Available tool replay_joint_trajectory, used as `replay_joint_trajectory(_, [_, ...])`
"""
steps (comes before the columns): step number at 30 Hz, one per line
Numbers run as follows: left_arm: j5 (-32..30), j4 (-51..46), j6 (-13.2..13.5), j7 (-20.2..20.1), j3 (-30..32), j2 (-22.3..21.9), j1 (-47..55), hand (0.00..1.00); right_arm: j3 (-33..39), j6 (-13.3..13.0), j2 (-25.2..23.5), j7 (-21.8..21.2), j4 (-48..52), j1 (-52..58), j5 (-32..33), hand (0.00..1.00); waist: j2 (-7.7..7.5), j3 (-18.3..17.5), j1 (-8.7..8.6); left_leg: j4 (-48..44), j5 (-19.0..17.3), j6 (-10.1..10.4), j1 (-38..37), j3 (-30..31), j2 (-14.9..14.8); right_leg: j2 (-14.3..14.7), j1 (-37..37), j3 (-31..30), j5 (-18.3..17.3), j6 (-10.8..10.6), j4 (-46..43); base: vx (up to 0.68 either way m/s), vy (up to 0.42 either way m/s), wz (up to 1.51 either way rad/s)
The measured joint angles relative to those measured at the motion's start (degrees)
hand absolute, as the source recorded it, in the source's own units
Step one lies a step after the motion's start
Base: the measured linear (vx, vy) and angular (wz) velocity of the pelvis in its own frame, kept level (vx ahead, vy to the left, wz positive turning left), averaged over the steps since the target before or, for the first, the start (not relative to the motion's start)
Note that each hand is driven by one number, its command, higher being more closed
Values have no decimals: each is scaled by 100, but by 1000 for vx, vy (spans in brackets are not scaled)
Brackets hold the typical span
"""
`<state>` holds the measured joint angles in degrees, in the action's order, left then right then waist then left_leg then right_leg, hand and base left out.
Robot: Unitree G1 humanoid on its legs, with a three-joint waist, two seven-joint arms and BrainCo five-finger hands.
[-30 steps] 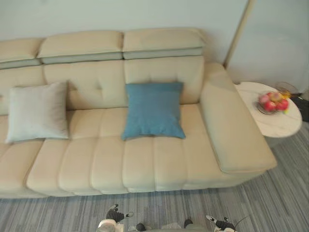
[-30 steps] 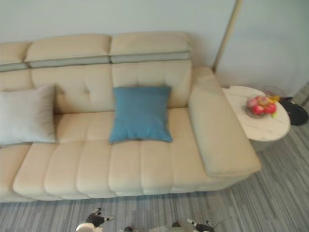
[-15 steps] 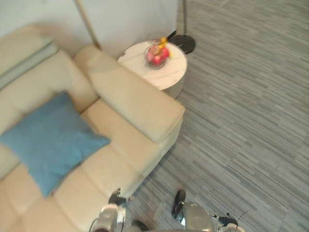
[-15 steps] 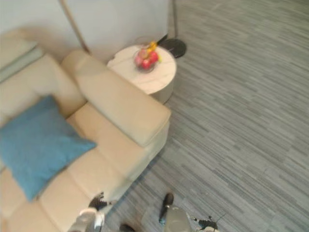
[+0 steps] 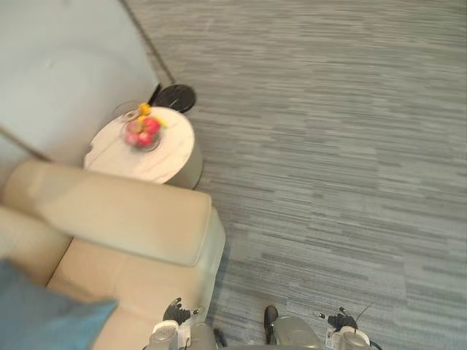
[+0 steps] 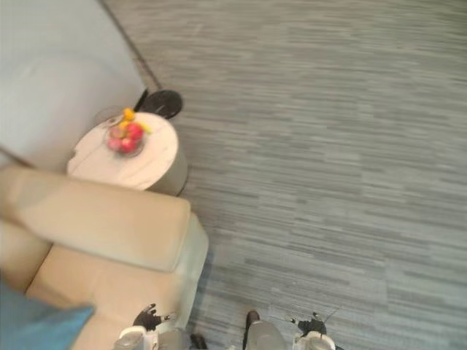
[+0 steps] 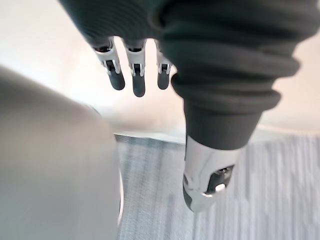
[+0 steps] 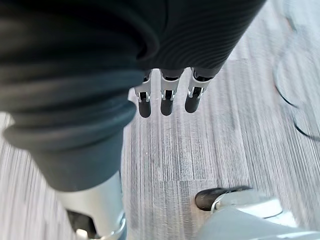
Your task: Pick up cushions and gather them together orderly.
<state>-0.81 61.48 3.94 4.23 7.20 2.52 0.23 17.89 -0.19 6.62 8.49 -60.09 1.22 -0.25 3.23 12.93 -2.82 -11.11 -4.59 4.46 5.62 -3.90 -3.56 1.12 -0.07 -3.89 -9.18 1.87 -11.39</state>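
the blue fabric cushion (image 5: 36, 322) on the cream leather sofa (image 5: 124, 219), in from its armrest end, looks light and floppy, best pinched by an edge; left hand (image 7: 138, 75) and right hand (image 8: 167, 100) hang straight-fingered, empty.

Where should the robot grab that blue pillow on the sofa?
Probably the pointed corner of the blue fabric cushion, which lies on the cream sofa. It sits to the robot's left, so the open left hand suits, coming from above; soft cloth pinches easily.
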Motion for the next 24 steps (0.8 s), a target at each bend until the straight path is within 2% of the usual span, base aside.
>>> replay_joint_trajectory(2, [0,-1,22,9,15,92,-5,0,6,10,-247,-12,46,143,-69,0,-296,-160,-10,247,-75,-74,-292,-458,86,-123,-92,-487,-79,-221,-42,169,209,-110])
replay_joint_trajectory(4, [-5,3,16,5,18,93,1,0,9,15,-348,-13,62,201,-151,0,-426,-245,0,517,-57,-130,-407,-809,147,-179,-223,-815,-58,-308,-43,79,172,-98])
replay_joint_trajectory(6, [-12,7,1,6,15,110,1,0,16,13,-396,-8,70,226,-154,0,-449,-256,2,660,-43,-180,-515,-1092,189,-239,-319,-887,-55,-378,-63,85,131,-76])
replay_joint_trajectory(7, [-13,-1,-22,6,22,110,6,0,67,16,-396,-8,70,238,-154,0,-447,-252,11,691,-73,-219,-595,-1291,173,-321,-412,-590,-85,-429,-189,64,46,-81])
replay_joint_trajectory(8, [-11,7,-63,11,33,131,38,0,126,16,-395,-10,68,239,-155,0,-429,-242,28,680,-130,-244,-697,-1518,137,-495,-509,149,-142,-501,-356,58,20,-107])
replay_joint_trajectory(9, [-9,10,-84,12,13,145,64,0,124,10,-376,-8,68,195,-155,0,-407,-230,48,665,-174,-228,-789,-1785,86,-774,-628,1170,-169,-464,-512,50,10,-91])
replay_joint_trajectory(11, [-9,33,-96,13,-51,166,67,0,119,4,-348,-8,62,165,-156,0,-380,-223,46,537,-286,-173,-790,-1961,3,-1034,-671,2033,-155,-332,-584,63,-32,-68])
replay_joint_trajectory(12, [-9,70,-96,13,-120,188,74,0,118,6,-308,-7,53,142,-167,0,-347,-206,49,405,-372,-91,-809,-2129,-131,-1179,-668,2556,-137,-286,-617,104,-107,-78])
replay_joint_trajectory(14, [3,126,-102,12,-182,254,51,0,108,10,-277,1,47,94,-194,0,-326,-192,56,374,-415,-28,-915,-2363,-315,-1158,-669,2911,-104,-308,-657,124,-207,-85])
replay_joint_trajectory(15, [-5,157,-100,5,-213,198,42,0,101,12,-194,0,47,57,-200,0,-175,-123,49,393,-430,33,-1098,-2546,-495,-1031,-681,3042,-93,-304,-791,88,-195,-77])
replay_joint_trajectory(20, [-16,262,-100,7,-218,89,37,0,-7,52,5,-4,8,46,-204,0,95,-206,4,467,-400,263,-1366,-2700,-715,-720,-682,3048,-98,-311,-867,87,-139,-56])
replay_joint_trajectory(21, [-18,262,-99,10,-212,98,36,0,-6,49,20,-5,13,33,-204,0,99,-224,6,368,-377,305,-1352,-2708,-743,-669,-660,2955,-126,-320,-778,77,-104,-40])
replay_joint_trajectory(22, [-11,249,-93,9,-195,122,43,0,-27,49,-41,-10,-18,19,-205,0,-44,-223,32,-177,-399,346,-1166,-2699,-823,-654,-574,2804,-291,-205,-525,18,-136,-40])
replay_joint_trajectory(23, [-11,197,-87,17,-190,114,35,0,-58,48,-51,-13,-99,-2,-203,0,-82,-212,42,-864,-446,394,-899,-2655,-1006,-610,-523,2743,-318,-134,-362,4,-182,-37])
replay_joint_trajectory(24, [-8,89,-81,10,-162,114,31,0,-93,52,-13,-10,-192,8,-204,0,-60,-191,41,-1960,-423,355,-487,-2487,-1329,-487,-348,2742,-270,-110,-118,-7,-163,-32])
